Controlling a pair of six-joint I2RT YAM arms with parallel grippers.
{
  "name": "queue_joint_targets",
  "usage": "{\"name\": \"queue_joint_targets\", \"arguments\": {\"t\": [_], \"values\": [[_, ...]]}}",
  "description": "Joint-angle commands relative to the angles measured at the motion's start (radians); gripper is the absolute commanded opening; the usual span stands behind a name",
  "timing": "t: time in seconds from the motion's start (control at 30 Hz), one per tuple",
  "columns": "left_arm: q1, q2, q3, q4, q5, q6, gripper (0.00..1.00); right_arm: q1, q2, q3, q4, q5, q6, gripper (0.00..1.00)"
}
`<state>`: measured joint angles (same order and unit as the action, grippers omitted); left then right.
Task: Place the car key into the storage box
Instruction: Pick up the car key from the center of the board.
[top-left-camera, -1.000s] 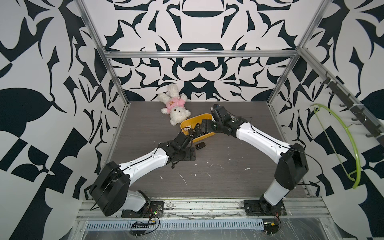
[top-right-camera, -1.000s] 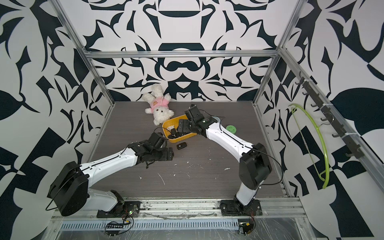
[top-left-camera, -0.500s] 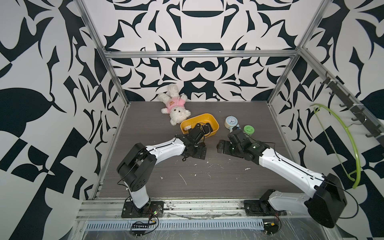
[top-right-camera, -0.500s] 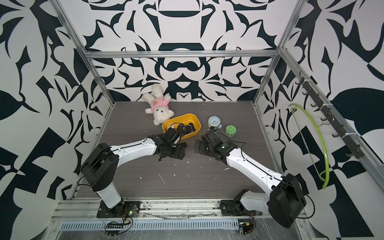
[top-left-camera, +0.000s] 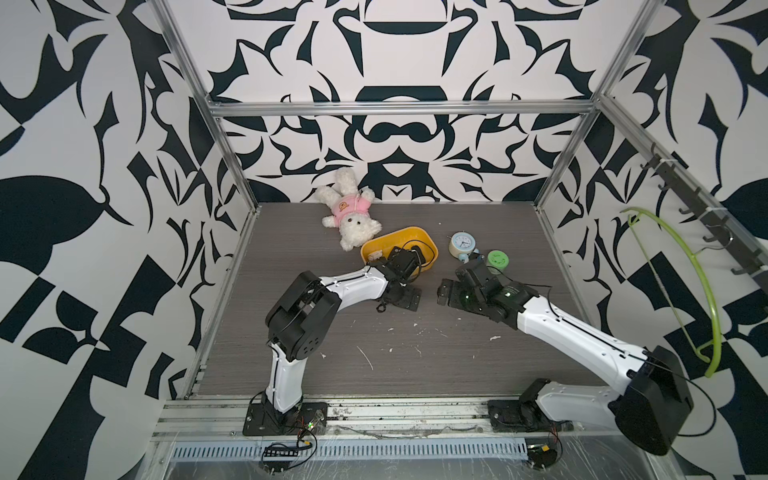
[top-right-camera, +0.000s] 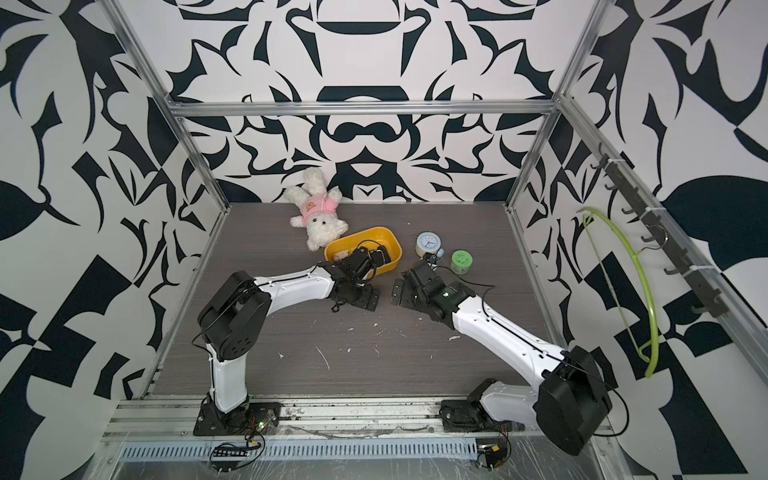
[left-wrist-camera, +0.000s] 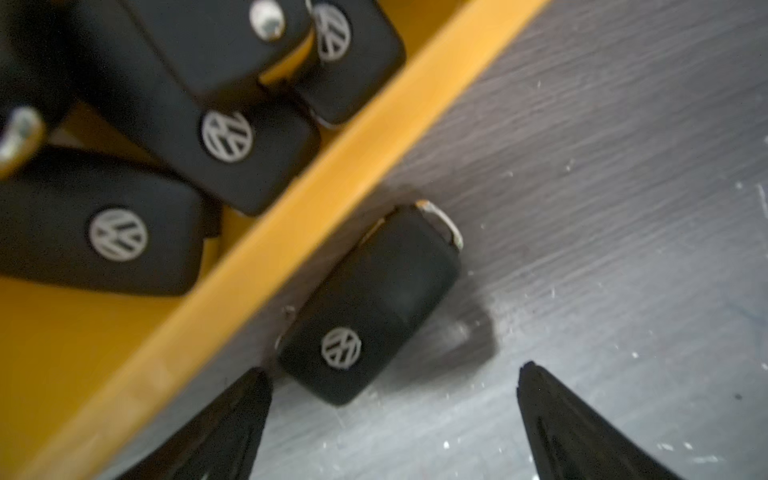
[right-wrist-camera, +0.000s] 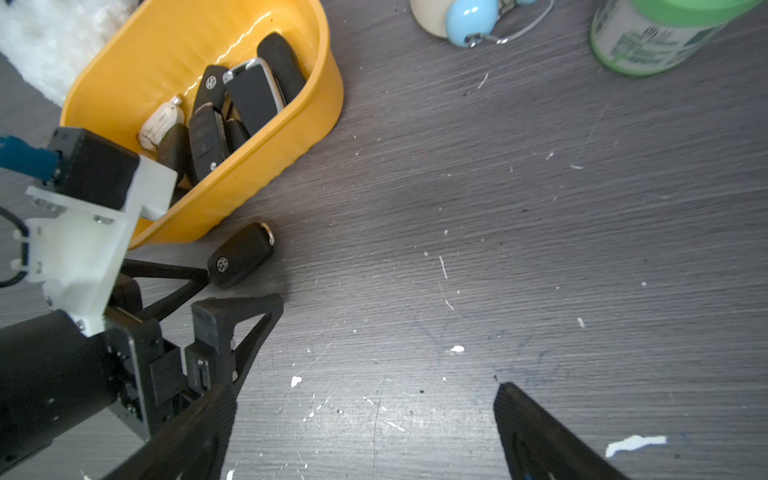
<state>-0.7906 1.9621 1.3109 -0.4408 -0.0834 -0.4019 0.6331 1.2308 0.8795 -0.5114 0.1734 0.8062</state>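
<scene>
car key (left-wrist-camera: 368, 303): one on table (right-wrist-camera: 498, 208), just beside storage box (right-wrist-camera: 291, 137) | left hand (left-wrist-camera: 392, 370) wide | right hand (right-wrist-camera: 365, 386) wide

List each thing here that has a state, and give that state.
storage box, upright, several key fobs inside.
car key, on the table beside the box's outer wall, not gripped.
left gripper, jaws open at the key's logo end.
right gripper, jaws open, empty.
plush toy, lying face up beside the box.
alarm clock, dial showing, free.
green-lidded jar, upright, lid on.
</scene>
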Motion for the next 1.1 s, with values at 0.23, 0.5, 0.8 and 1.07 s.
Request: {"name": "queue_joint_targets", "arguments": {"t": [0.23, 0.5, 0.8, 1.07], "values": [[-0.001, 0.099, 0.088, -0.026, -0.026, 0.088, 0.99, -0.009, -0.05, 0.026, -0.005, 0.096, 0.008, 1.0], [-0.001, 0.113, 0.129, -0.037, 0.031, 0.084, 1.0, -0.01, -0.051, 0.026, -0.007, 0.104, 0.01, 1.0], [-0.022, 0.06, 0.068, -0.07, 0.074, 0.03, 0.95, -0.009, -0.029, 0.02, 0.012, 0.097, 0.013, 1.0], [-0.029, 0.123, 0.167, -0.171, -0.01, 0.035, 0.9, -0.01, -0.012, 0.024, 0.024, 0.085, 0.018, 1.0]]}}
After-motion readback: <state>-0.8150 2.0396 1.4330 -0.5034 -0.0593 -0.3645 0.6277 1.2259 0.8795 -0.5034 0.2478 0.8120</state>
